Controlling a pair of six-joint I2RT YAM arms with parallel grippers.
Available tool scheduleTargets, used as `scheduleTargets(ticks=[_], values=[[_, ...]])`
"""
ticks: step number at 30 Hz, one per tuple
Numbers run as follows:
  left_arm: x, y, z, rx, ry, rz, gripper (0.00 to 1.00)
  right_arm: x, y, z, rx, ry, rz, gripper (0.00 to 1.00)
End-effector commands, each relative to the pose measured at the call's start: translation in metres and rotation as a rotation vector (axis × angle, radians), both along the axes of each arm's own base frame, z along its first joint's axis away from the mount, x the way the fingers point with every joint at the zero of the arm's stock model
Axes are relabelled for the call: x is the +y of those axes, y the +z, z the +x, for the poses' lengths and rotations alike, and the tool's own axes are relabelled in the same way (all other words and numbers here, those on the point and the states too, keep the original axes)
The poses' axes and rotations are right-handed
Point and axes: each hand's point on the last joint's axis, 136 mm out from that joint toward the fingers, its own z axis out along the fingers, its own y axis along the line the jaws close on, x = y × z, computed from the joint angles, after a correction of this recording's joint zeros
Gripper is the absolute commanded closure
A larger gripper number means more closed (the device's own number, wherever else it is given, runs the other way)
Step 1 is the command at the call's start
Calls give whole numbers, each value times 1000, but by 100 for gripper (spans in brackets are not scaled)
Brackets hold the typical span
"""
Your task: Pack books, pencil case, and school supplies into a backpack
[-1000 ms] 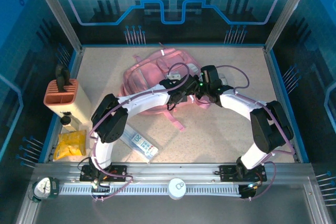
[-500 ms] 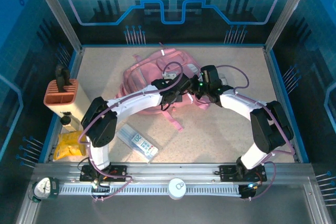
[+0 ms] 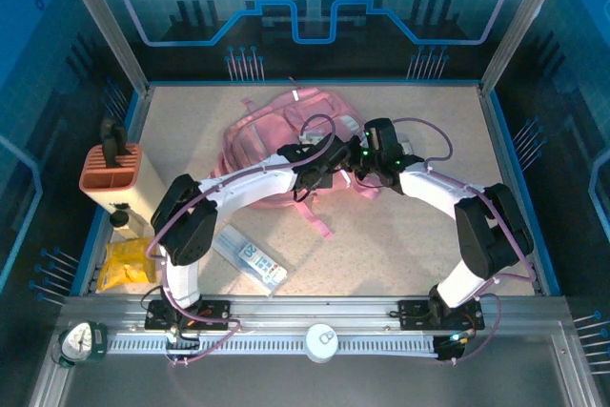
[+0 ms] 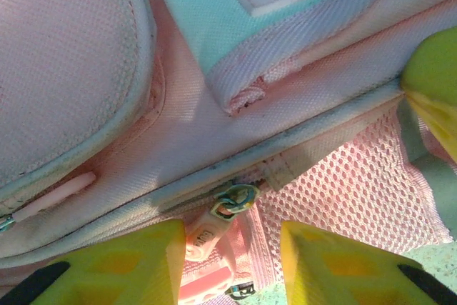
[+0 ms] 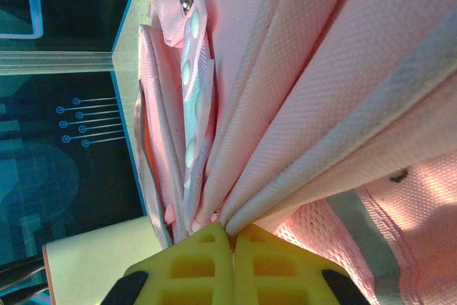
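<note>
My right pincer (image 5: 232, 237) pinching a fold of the backpack (image 3: 272, 140), my left pincer (image 4: 227, 241) part open, straddling its zip pull (image 4: 230, 201).

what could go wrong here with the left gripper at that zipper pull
The left gripper is open around the zipper pull, which sits off-centre; closing might catch the mesh instead. The right gripper pinches just a fold of the backpack; it could slip under a tug.

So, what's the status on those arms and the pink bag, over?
Right jaws shut, pinching backpack fabric. Left jaws open, astride the zip pull. Pencil case lies on the table, unpacked.
</note>
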Motion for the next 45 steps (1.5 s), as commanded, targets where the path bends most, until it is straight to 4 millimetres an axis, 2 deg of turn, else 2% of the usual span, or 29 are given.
scheduleTargets(ticks=[1, 4, 7, 11, 15, 19, 25, 34, 41, 45], values=[[6, -9, 3, 26, -1, 23, 59, 2, 37, 10, -114, 0, 46, 100], [9, -13, 5, 22, 12, 35, 59, 2, 36, 9, -113, -2, 42, 100], [22, -16, 4, 34, 61, 44, 59, -1, 36, 8, -113, -7, 32, 100], [4, -25, 3, 53, 19, -69, 62, 0, 35, 8, -113, -6, 30, 100], [-6, -27, 8, 66, 2, -81, 65, 1, 34, 10, -109, -6, 35, 100], [-6, -19, 15, 30, -1, -71, 69, -1, 33, 9, -112, -11, 23, 100], [4, -6, 21, -13, -1, -32, 74, -2, 34, 9, -117, -9, 19, 100], [0, 0, 22, -31, -58, -25, 88, -1, 31, 10, -114, -10, 15, 100], [22, 5, 13, -11, -55, 86, 92, -9, 29, 12, -112, -28, 2, 100], [36, -4, -3, 61, -84, 146, 94, -15, 30, 16, -109, -34, 2, 100]])
